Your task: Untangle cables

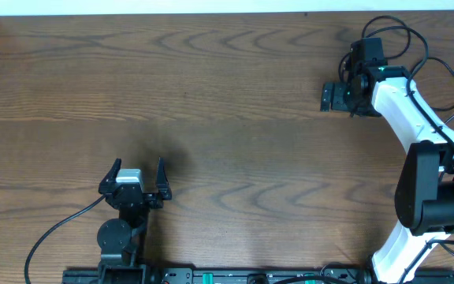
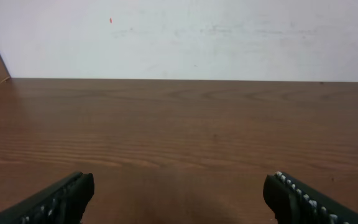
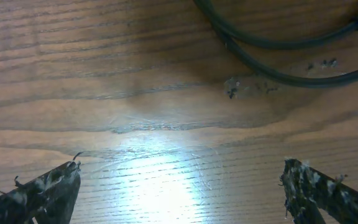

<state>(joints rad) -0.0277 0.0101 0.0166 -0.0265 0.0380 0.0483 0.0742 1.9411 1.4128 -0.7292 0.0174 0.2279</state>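
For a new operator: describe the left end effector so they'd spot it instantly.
On the wooden table, look at the near edge, left of centre. The left end effector sits on a black arm, fingers spread; the other arm is white.

Two black cables (image 3: 303, 81) run off the right wrist view's edges.

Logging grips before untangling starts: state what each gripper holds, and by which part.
Nothing is held. The left gripper and the right gripper stand open above the brown wooden table; two black cords lie untouched near the right one.
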